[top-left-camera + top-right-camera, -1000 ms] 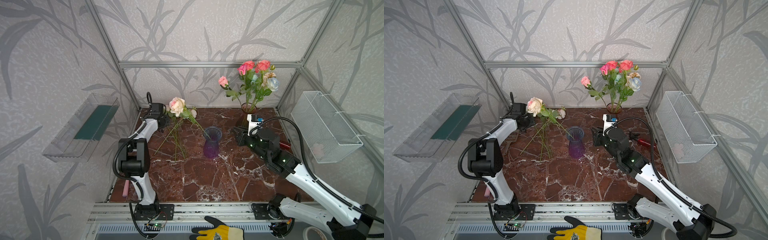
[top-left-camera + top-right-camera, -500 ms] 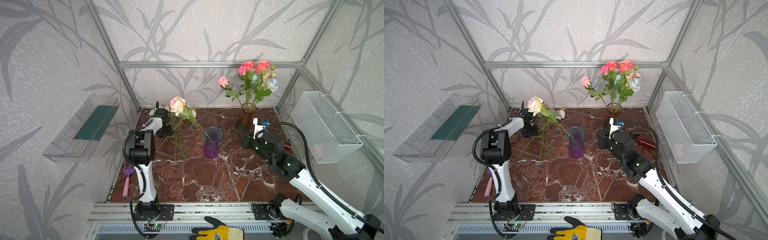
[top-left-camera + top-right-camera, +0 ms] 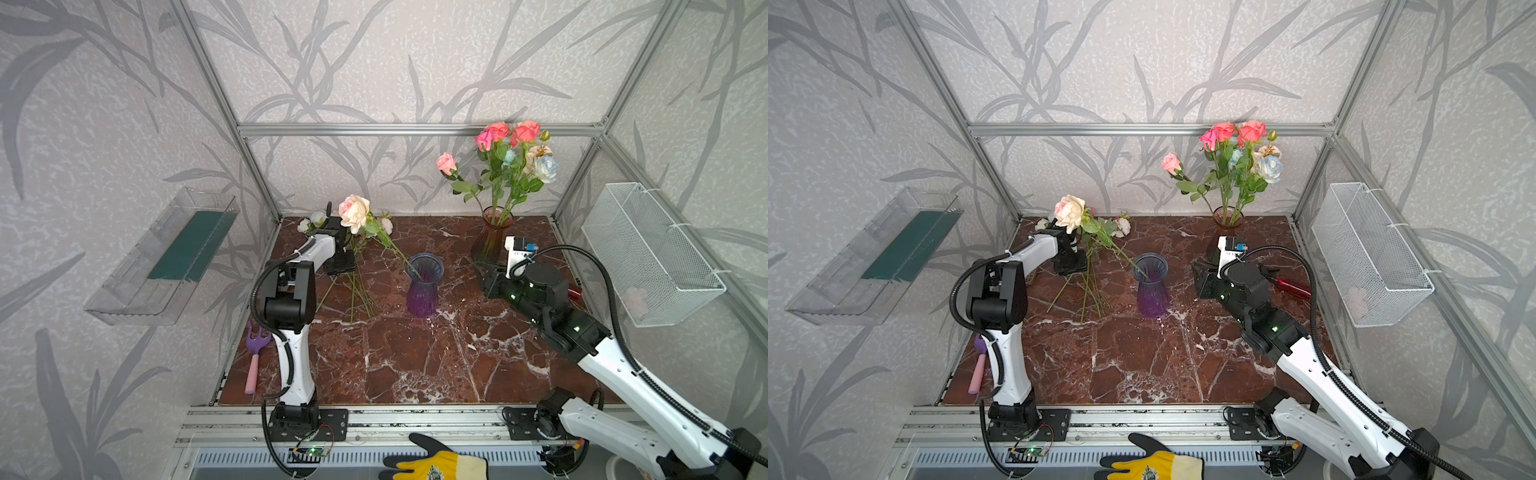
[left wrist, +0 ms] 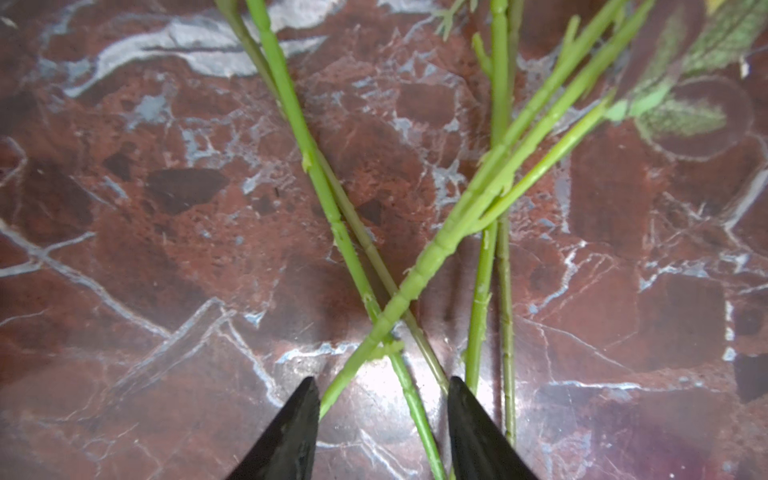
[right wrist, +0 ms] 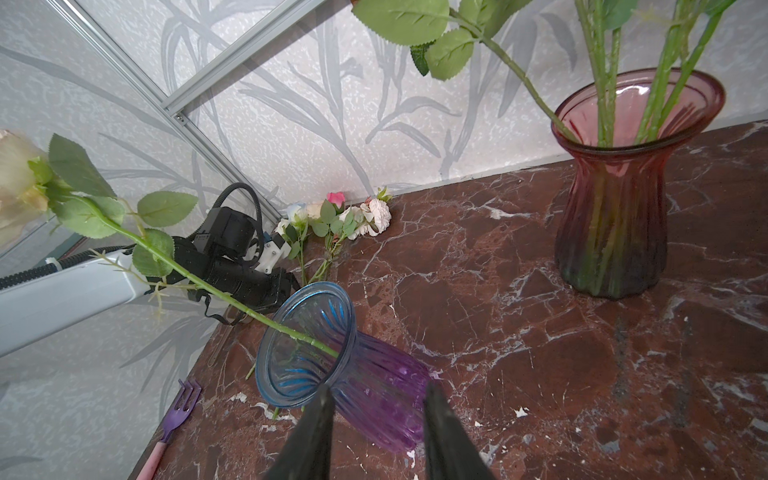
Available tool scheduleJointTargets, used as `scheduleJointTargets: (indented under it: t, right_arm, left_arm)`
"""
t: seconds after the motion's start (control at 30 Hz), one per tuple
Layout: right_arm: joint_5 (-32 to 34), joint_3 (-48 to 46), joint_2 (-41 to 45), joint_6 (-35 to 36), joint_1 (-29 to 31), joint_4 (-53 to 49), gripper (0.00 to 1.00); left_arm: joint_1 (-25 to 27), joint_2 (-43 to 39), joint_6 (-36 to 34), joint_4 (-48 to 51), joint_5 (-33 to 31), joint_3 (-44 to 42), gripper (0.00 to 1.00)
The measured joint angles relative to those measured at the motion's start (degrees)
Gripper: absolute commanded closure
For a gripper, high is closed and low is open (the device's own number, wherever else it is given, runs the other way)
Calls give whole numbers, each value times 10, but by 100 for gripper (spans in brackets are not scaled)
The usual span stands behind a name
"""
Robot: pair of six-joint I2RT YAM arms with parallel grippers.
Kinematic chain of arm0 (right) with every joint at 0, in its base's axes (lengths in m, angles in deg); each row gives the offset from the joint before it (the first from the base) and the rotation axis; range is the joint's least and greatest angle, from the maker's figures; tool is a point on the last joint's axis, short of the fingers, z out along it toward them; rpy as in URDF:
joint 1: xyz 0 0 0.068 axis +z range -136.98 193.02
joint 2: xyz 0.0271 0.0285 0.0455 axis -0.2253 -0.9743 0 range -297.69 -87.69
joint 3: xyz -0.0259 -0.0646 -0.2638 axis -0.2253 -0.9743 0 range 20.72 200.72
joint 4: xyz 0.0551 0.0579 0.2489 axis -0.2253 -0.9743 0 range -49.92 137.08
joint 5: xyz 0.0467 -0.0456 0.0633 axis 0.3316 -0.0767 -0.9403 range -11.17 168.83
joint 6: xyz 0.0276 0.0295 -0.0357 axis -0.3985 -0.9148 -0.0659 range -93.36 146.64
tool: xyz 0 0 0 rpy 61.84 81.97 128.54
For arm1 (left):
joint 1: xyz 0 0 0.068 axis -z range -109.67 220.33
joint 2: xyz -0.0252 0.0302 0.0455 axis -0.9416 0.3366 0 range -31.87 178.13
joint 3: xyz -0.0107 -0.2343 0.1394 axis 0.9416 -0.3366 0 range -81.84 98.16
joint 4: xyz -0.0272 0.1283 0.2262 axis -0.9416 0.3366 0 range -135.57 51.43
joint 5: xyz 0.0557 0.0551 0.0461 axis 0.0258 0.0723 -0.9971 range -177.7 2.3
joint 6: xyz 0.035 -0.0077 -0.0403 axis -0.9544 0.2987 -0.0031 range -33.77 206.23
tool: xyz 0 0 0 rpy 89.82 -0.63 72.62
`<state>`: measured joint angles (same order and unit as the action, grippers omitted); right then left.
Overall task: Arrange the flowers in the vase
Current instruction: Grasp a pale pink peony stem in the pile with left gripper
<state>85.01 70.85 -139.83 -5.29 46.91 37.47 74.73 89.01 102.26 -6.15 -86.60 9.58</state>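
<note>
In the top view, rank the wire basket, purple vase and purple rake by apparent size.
1. Wire basket, largest, though wall-mounted, likely nearer the camera.
2. Purple vase.
3. Purple rake: similar length, much thinner.

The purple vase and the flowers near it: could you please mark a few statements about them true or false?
1. The purple vase stands upright with one cream rose leaning in it. True.
2. The red vase is empty. False: it holds several roses.
3. The right gripper is clamped on the purple vase. False: it is open, short of the vase.
4. At the left gripper, loose stems lie on the table. True.
</note>
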Motion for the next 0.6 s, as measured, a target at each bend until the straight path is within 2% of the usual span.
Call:
scheduleJointTargets:
  t: [0.17, 0.37, 0.6]
  right_arm:
    - [-3, 0, 0, 0, 0, -3, 63]
    - [-7, 0, 0, 0, 0, -12, 63]
    - [-7, 0, 0, 0, 0, -14, 62]
  left_arm:
    - [1, 0, -10, 6, -27, 0, 57]
    - [0, 0, -21, 12, -52, 0, 72]
    - [0, 4, -32, 12, -55, 0, 72]
